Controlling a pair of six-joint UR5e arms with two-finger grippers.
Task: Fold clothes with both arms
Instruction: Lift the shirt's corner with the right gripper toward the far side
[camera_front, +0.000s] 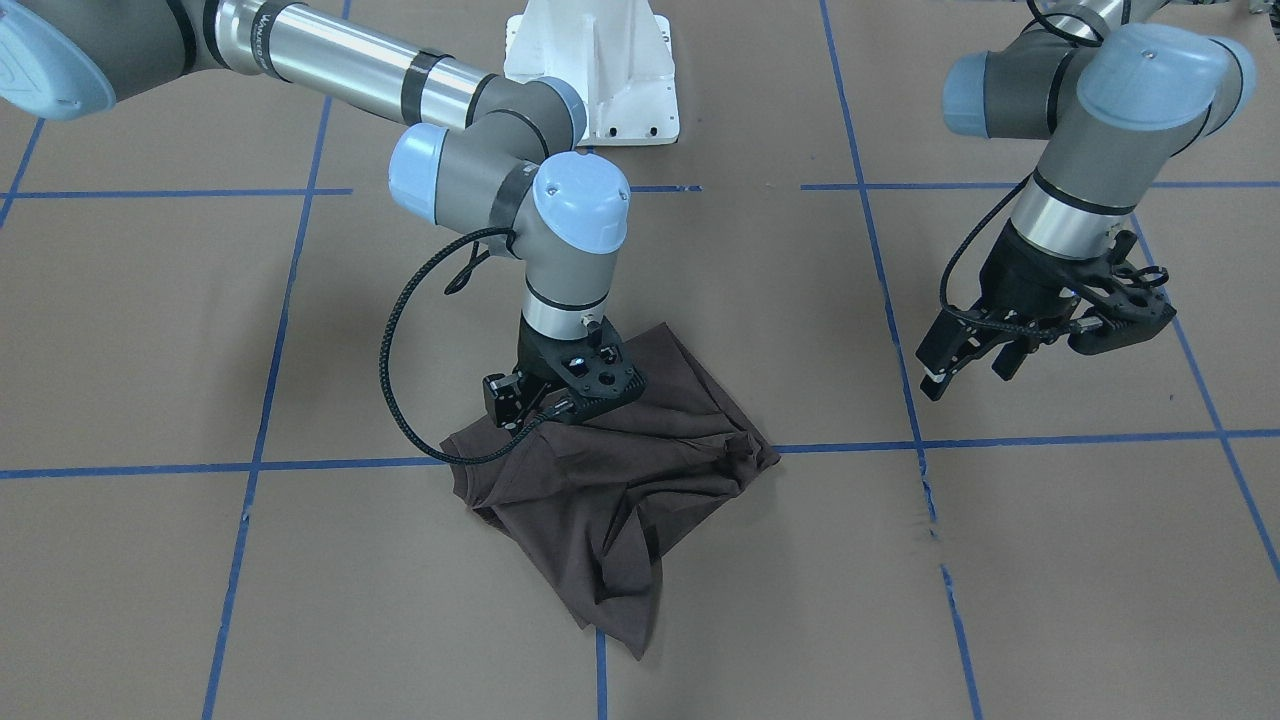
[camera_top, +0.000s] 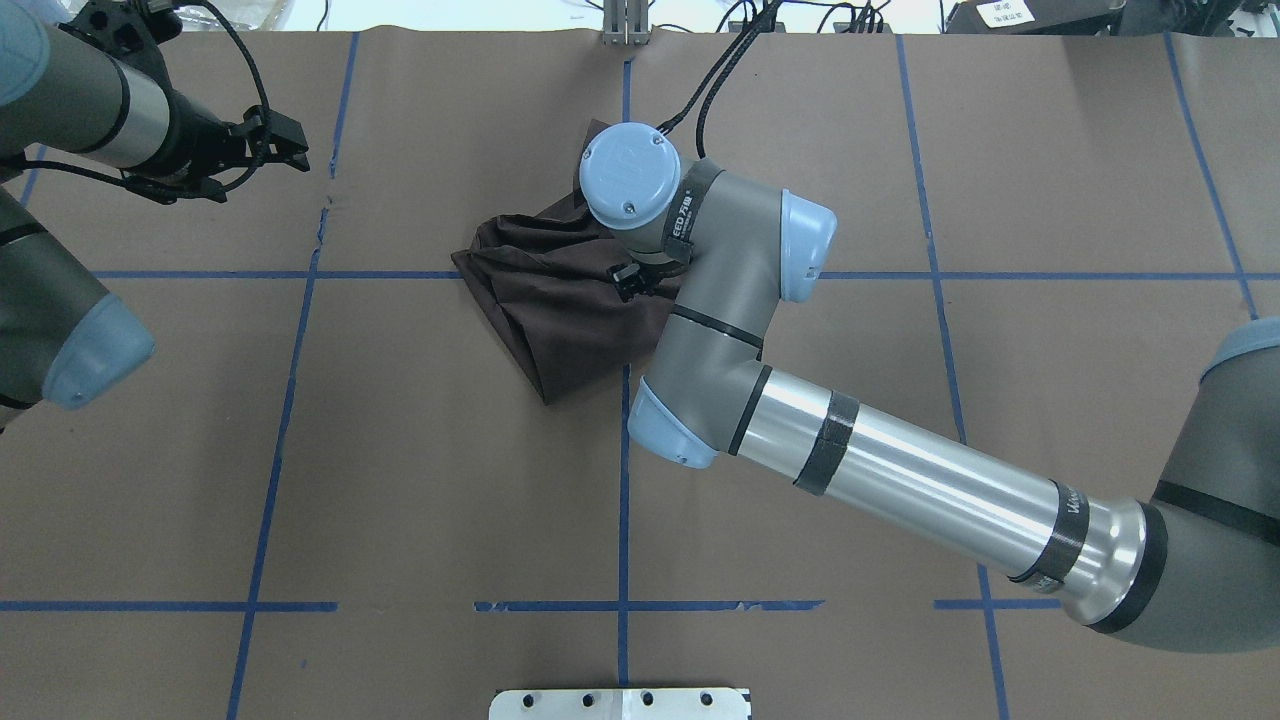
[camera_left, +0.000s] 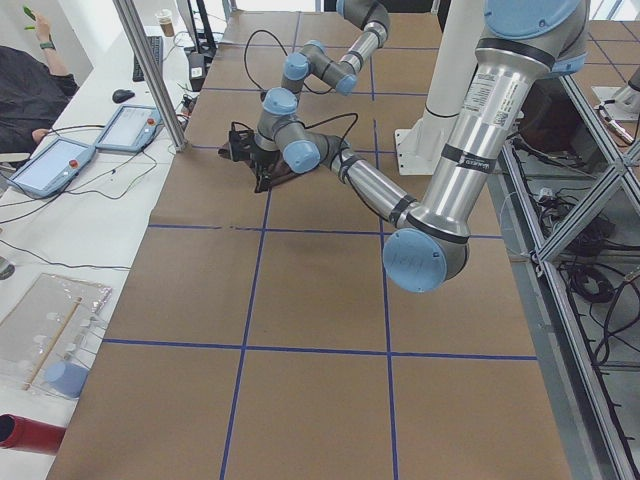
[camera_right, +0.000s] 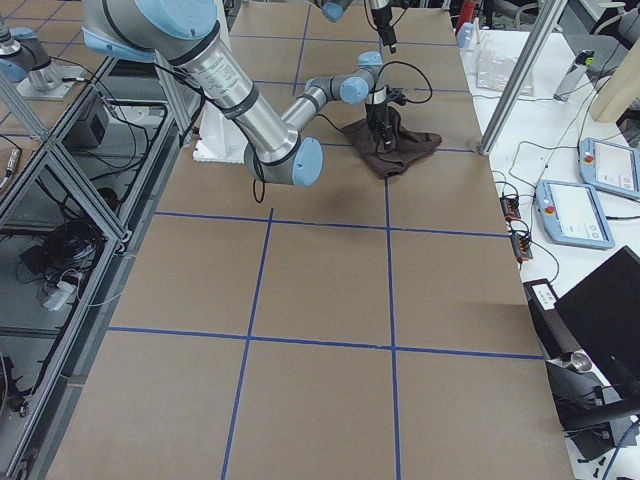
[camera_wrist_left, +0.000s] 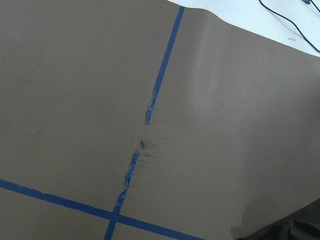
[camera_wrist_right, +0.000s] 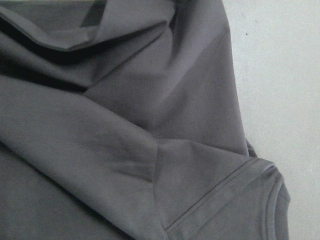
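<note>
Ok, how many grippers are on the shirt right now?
0. The right gripper is just above the crumpled brown T-shirt; it is open, not gripping the cloth. The left gripper hangs open off to the side, clear of it.

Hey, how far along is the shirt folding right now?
Early. Done: nothing tidy; the T-shirt lies crumpled in a heap on the table. In hand: the right gripper is open just above the heap; the left gripper hangs open, away from it. Still to do: spreading it flat and every fold.
</note>
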